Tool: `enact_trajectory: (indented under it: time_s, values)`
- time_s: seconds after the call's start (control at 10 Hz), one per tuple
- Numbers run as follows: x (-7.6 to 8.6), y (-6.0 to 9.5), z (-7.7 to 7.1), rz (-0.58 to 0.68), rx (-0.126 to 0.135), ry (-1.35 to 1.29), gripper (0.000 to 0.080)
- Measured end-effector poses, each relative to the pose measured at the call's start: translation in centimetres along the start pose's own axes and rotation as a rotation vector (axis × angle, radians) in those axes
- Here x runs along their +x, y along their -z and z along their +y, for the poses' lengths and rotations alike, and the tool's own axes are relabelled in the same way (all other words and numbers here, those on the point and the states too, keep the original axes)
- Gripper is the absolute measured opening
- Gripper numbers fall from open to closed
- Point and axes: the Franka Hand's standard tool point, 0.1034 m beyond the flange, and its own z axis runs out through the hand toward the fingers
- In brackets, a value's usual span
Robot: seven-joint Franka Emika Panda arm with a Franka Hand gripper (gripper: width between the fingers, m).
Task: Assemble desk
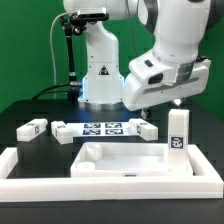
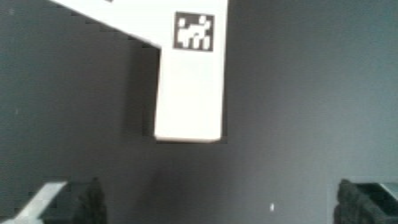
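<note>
The desk's rimmed white top panel (image 1: 125, 160) lies flat near the front of the table. One leg (image 1: 178, 131) stands upright at the exterior view's right, its tag facing the camera. Two more legs (image 1: 32, 128) (image 1: 62, 131) lie at the left. Another leg (image 1: 146, 127) lies by the marker board's right end; in the wrist view this leg (image 2: 189, 95) shows as a long white block with a tag at its far end. My gripper (image 1: 152, 108) (image 2: 217, 205) hovers above that leg, open, with nothing between its dark fingers (image 2: 63, 200).
The marker board (image 1: 103, 129) lies flat behind the top panel; its corner (image 2: 111, 12) shows in the wrist view. Low white border bars (image 1: 110, 192) run along the front and left edges. The robot's base (image 1: 98, 70) stands at the back.
</note>
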Motion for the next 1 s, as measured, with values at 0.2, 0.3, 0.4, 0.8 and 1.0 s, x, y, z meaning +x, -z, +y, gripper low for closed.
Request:
enact_trajectory:
  time_s: [0.2,0.3,0.4,0.8,1.0]
  values:
    - [0.2,-2.7,0.8,-0.163,-0.005,-0.036,0.0649]
    - [-0.2,-3.6,1.2,-0.255,0.001,-0.046,0.0649]
    - [0.0,-4.0,1.7,-0.276,0.011,-0.041,0.0649]
    - [-0.9,-5.4,1.7,-0.308,0.010,-0.088,0.0649]
    - [-1.4,-6.1,1.4,-0.332,0.000,-0.139,0.0649]
